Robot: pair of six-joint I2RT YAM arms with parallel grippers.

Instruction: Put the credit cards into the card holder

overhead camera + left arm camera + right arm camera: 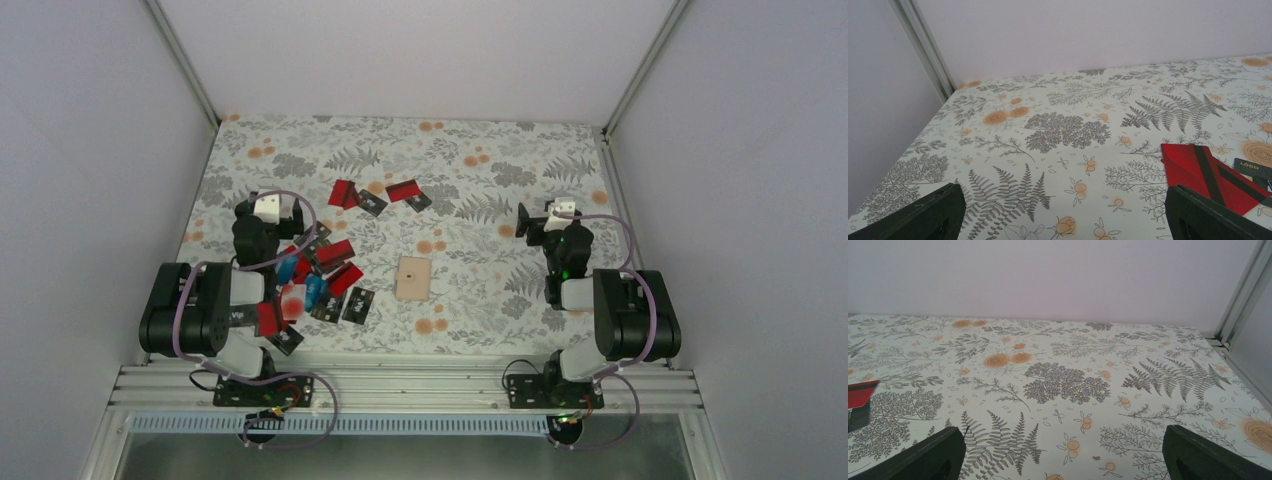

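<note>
Credit cards point(325, 272) lie scattered beneath and beside the left fingers point(933, 217). The card holder point(412, 278) lies shut on the worktop point(480, 160), between both sets of fingers, touching neither. Recommendation: open the holder before lifting any card. Both arms sit folded and low; left and right fingers point(1203, 455) are spread wide, empty.

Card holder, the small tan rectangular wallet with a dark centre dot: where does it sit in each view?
Top external: the tan card holder lies flat near the middle, right of the scattered red, black and blue credit cards.
Left wrist: not in it.
Right wrist: not in it.
Shared landmark: the fern-and-orange-flower tablecloth.
</note>
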